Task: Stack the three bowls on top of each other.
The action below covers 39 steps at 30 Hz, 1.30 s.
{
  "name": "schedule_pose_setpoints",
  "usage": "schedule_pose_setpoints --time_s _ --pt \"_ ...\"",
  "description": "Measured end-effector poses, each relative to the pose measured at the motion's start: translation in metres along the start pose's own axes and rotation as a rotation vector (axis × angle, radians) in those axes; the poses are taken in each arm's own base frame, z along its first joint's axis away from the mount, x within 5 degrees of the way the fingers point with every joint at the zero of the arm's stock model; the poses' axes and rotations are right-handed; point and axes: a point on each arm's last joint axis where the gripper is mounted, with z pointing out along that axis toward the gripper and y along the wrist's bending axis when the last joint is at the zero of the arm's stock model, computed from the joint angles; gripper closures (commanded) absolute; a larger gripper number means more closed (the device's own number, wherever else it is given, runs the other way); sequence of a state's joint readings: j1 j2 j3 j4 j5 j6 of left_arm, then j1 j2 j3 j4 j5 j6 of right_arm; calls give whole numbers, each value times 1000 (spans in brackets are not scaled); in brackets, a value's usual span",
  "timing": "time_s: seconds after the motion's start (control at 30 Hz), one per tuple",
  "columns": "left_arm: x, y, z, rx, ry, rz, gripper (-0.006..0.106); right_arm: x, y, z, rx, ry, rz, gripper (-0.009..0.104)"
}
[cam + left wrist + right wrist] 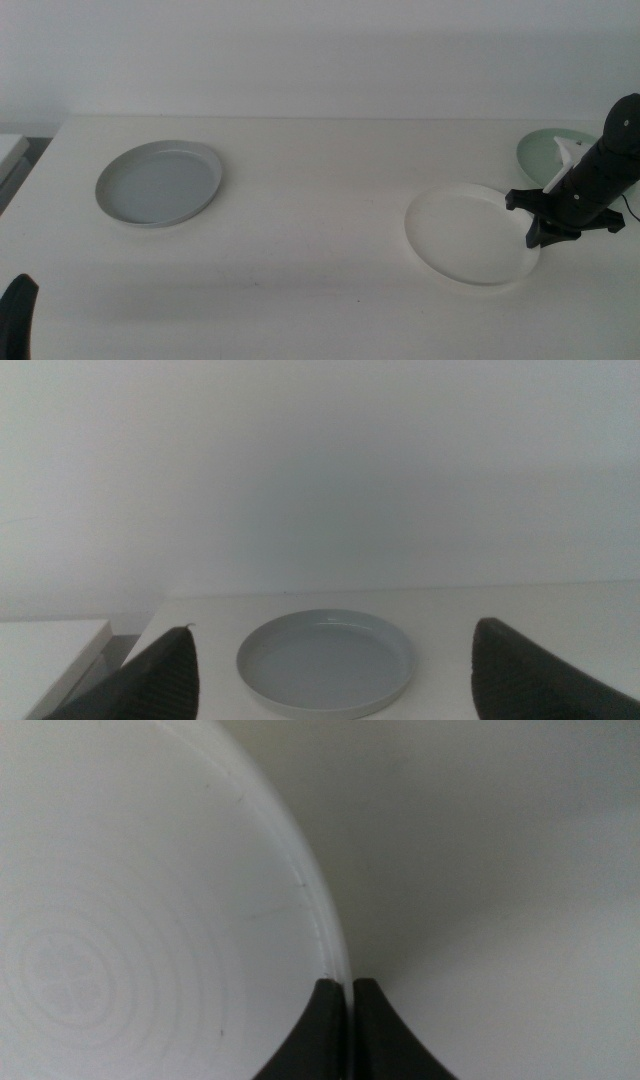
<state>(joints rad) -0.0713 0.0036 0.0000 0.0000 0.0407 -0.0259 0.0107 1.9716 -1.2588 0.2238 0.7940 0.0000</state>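
Waiting at the near left corner of the middle view, the left gripper [18, 312] shows only a dark jaw tip; its wrist camera shows both jaws spread wide, nothing between them, facing the grey bowl [326, 662].

Farther in on the right side of the table [310, 190], the white bowl [470, 235] is a shallow, plate-like round dish with a low rim and faint concentric rings on its floor. It holds nothing. The right gripper [545, 232] is at its right-hand edge, and the right wrist view shows the jaws pinched narrowly onto the thin rim [335, 960], one jaw inside the dish and one outside.

Across on the left, the grey bowl [160, 184] is of like shape, also with nothing in it, well apart from the white one with a wide stretch of bare tabletop between them. It lies near the table's left edge.

Farthest back, at the right, the pale mint green bowl [540, 150] is partly hidden behind the right arm [600, 165], just beyond the white bowl and near the table's far edge.
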Motion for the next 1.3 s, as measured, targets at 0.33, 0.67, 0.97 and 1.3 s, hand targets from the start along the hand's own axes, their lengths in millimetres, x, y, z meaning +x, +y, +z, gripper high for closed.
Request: schedule_pose_setpoints --time_s 0.33,0.67,0.97,1.3 --pt "0 0 0 0 0 0 7 -10 61 -76 -70 -166 -103 98" --pt "0 0 0 0 0 0 7 1 137 -62 -129 -128 -238 98" --pt "0 0 0 0 0 0 7 5 145 -8 -105 2 -226 98" --pt "0 0 0 0 0 0 7 6 142 14 -89 54 -212 75"
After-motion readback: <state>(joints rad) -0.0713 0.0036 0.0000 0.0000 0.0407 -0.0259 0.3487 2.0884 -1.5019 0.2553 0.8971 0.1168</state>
